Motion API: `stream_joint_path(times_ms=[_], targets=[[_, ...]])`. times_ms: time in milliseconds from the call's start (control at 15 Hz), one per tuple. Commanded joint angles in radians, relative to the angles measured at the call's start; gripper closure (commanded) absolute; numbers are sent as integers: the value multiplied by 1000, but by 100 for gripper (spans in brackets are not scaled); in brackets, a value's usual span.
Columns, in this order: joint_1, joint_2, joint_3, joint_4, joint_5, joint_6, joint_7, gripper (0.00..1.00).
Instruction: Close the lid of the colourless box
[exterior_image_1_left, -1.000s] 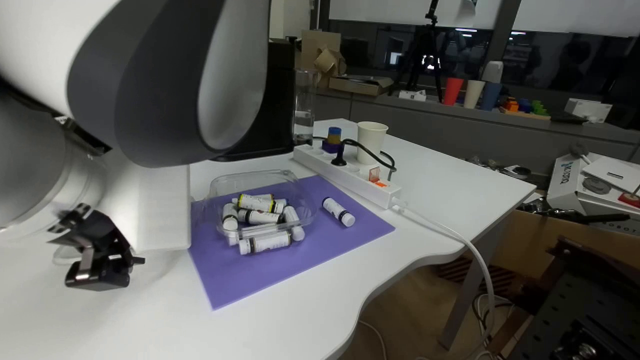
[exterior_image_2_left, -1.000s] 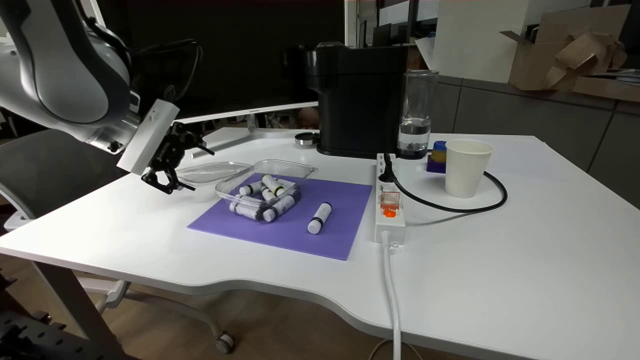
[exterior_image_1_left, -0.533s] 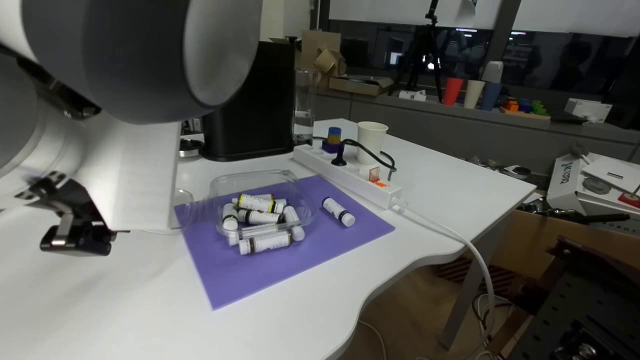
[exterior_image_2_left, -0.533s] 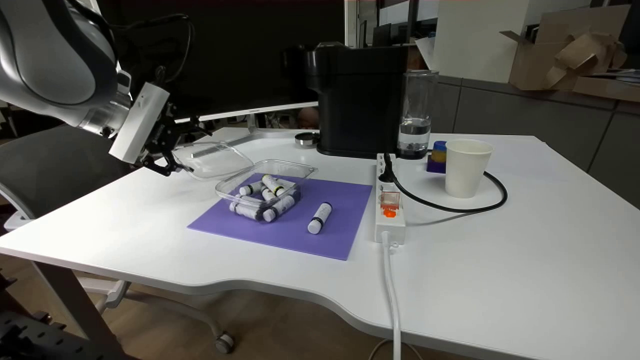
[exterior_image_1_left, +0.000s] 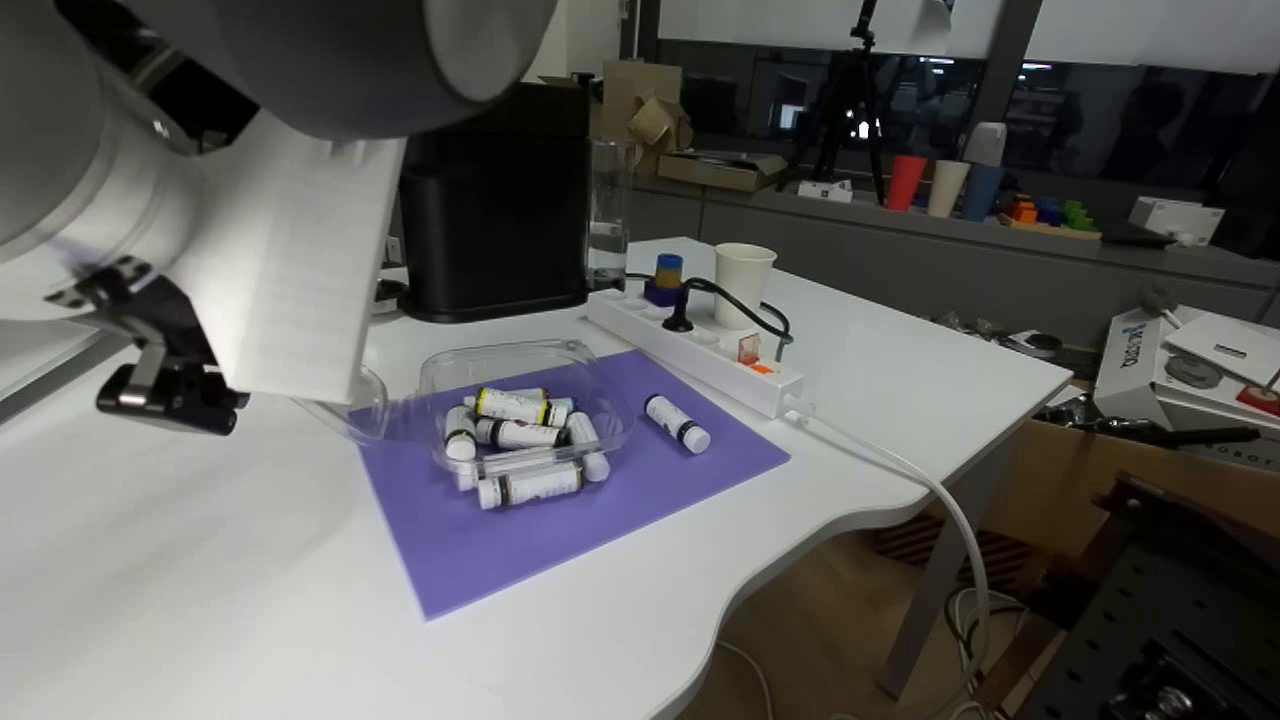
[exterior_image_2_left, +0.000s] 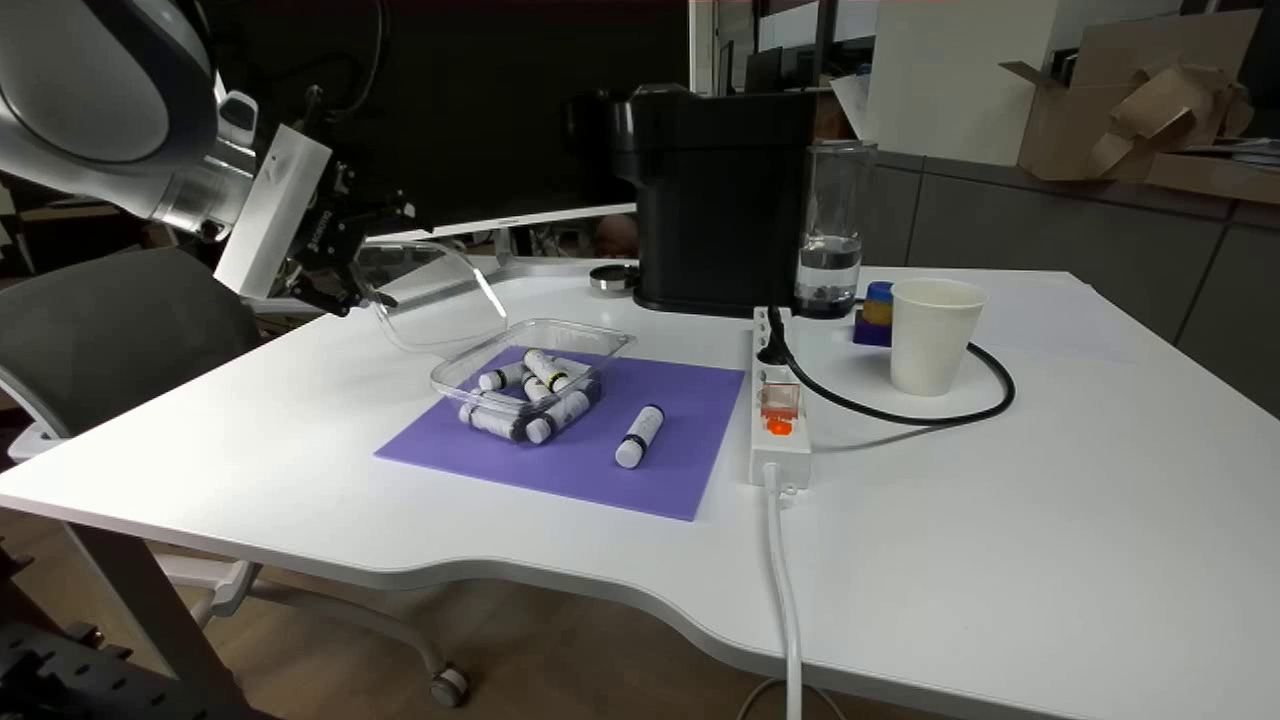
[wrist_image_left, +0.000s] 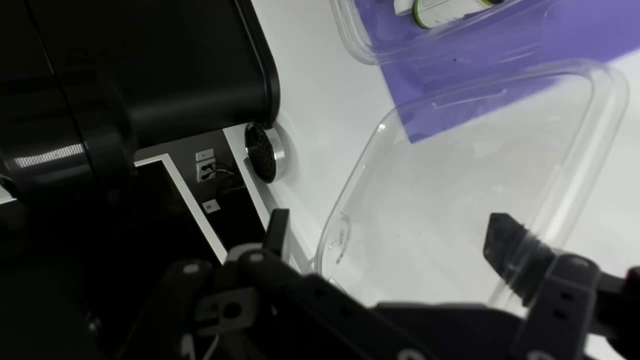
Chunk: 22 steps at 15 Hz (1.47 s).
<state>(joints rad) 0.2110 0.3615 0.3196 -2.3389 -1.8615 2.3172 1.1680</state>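
The colourless box is a clear shallow tub on the purple mat, with several white tubes inside. The clear lid is tilted up beside the box, its outer edge raised and its lower edge by the box's near side. The lid also shows in the wrist view. My gripper is at the lid's raised edge. In the wrist view my gripper has its fingers wide apart; the right finger is seen through the lid's rim, apparently behind it. In an exterior view the white mount hides part of the gripper.
A loose white tube lies on the mat. A black appliance and a small metal cup stand behind the box. A power strip and a paper cup are beyond the mat. A monitor stands behind the arm.
My gripper has risen from the table. The lid has swung from lying flat on the table to tilted up with it. The box and tubes have not moved.
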Motion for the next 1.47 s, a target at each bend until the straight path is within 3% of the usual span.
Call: stream_joint_path(times_ms=[0, 533, 1067, 1400], targets=[[-3, -99, 1, -70, 13, -13, 83, 0], [-36, -218, -40, -127, 169, 57, 107, 0], [-132, -244, -158, -136, 335, 354, 65, 0], [-194, -263, -188, -151, 368, 451, 74, 0]])
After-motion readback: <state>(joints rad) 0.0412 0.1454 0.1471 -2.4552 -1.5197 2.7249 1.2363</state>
